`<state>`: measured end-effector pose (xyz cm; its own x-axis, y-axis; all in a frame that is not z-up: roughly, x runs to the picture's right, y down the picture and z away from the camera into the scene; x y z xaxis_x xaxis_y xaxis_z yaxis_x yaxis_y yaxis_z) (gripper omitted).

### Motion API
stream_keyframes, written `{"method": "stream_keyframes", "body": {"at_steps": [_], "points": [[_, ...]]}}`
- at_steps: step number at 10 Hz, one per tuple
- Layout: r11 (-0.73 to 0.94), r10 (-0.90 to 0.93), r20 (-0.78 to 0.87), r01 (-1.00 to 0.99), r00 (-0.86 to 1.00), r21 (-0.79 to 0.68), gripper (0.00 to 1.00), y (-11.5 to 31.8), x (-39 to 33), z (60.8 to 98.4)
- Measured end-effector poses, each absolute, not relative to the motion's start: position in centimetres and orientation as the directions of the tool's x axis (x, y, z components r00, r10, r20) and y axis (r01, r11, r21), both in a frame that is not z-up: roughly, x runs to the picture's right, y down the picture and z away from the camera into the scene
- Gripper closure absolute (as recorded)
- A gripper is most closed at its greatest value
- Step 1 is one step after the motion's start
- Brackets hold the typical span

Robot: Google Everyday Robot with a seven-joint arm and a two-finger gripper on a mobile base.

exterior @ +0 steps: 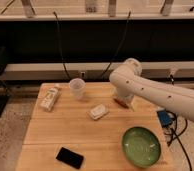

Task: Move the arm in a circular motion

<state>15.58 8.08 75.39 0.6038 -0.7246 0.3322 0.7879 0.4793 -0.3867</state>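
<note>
The arm (pixel 157 93) arches behind the green bowl (pixel 140 146). Its gripper (pixel 121 101) hangs well above the table behind that bowl. Open or closed, can't tell.

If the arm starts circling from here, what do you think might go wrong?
The gripper hangs well above the far right part of the table, below the bend of the arm. A wide circle might strike the small white packet or tip the clear cup nearby. The green bowl sits close to the table's right edge; a low swing might push it off.
</note>
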Motion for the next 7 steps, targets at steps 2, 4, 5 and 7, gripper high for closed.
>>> {"method": "stream_keyframes", "body": {"at_steps": [2, 4, 5, 7], "points": [[0.464, -0.733, 0.341, 0.799, 0.589, -0.383, 0.2, 8.29, 15.69, 75.57], [0.455, -0.737, 0.346, 0.805, 0.58, -0.381, 0.2, 8.39, 15.8, 75.72], [0.446, -0.742, 0.35, 0.811, 0.571, -0.378, 0.2, 8.39, 15.79, 75.83], [0.431, -0.749, 0.36, 0.822, 0.556, -0.373, 0.2, 8.53, 15.92, 76.04]]}}
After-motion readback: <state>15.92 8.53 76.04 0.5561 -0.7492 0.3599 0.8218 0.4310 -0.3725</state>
